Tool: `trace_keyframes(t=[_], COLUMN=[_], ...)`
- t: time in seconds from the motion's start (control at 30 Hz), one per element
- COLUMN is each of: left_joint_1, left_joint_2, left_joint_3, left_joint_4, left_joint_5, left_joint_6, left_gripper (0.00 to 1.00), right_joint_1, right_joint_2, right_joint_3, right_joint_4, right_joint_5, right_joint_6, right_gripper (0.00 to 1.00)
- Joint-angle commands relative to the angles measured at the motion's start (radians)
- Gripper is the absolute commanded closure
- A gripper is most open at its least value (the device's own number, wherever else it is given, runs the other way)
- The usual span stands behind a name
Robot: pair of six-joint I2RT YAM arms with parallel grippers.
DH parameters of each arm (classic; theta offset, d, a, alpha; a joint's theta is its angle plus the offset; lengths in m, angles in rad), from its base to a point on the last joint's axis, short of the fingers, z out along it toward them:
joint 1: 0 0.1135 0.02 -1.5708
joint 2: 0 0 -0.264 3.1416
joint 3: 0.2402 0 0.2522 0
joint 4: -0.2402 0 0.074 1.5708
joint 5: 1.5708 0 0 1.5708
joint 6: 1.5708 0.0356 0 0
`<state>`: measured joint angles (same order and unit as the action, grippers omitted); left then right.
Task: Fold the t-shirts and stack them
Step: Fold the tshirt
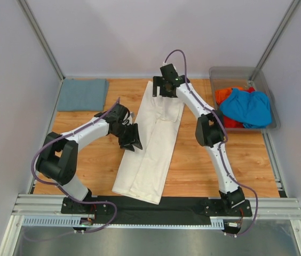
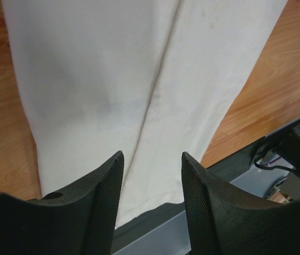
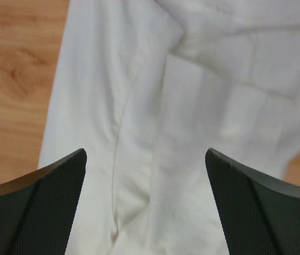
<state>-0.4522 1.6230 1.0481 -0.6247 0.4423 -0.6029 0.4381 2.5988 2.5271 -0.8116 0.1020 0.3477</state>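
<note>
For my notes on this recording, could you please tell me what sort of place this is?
Probably a robotics lab cell: grey panels enclose a wooden table, an aluminium rail lines its near edge, and a clear bin holds shirts.

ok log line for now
left gripper open at left edge of folded cream-white cloth shirt; right gripper open over its far end; nothing held

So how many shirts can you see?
4: a cream one spread mid-table, a folded grey-blue one far left, and a blue one atop an orange one in the bin. More may hide underneath.
</note>
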Motion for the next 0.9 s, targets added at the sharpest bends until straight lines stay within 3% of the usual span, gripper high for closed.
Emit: trace_keyframes(t=[0.0, 0.2, 0.4, 0.53, 0.7, 0.87], left_joint_1=[-0.002, -0.016, -0.048, -0.048, -0.048, -0.048], left_joint_2=[-0.034, -0.118, -0.28, -0.351, -0.413, -0.394], left_joint_3=[-0.003, -0.166, -0.266, -0.339, -0.382, -0.39], left_joint_4=[0.013, 0.123, 0.117, 0.125, 0.123, 0.144], left_joint_5=[-0.027, 0.004, -0.076, -0.094, -0.099, -0.08], left_joint_6=[0.003, -0.144, -0.193, -0.225, -0.232, -0.216], left_gripper=[0.46, 0.46, 0.45, 0.44, 0.44, 0.44], right_joint_1=[0.002, 0.053, 0.189, 0.241, 0.252, 0.238], right_joint_2=[-0.3, -0.471, -0.453, -0.409, -0.254, -0.106], right_joint_3=[-0.156, -0.462, -0.493, -0.585, -0.521, -0.372], right_joint_4=[-0.058, -0.133, -0.248, -0.21, -0.218, -0.227], right_joint_5=[-0.025, -0.061, 0.062, 0.105, 0.103, 0.188], right_joint_6=[0.03, 0.083, 0.202, 0.31, 0.297, 0.087], right_gripper=[0.06, 0.04, 0.0, 0.0, 0.0, 0.0])
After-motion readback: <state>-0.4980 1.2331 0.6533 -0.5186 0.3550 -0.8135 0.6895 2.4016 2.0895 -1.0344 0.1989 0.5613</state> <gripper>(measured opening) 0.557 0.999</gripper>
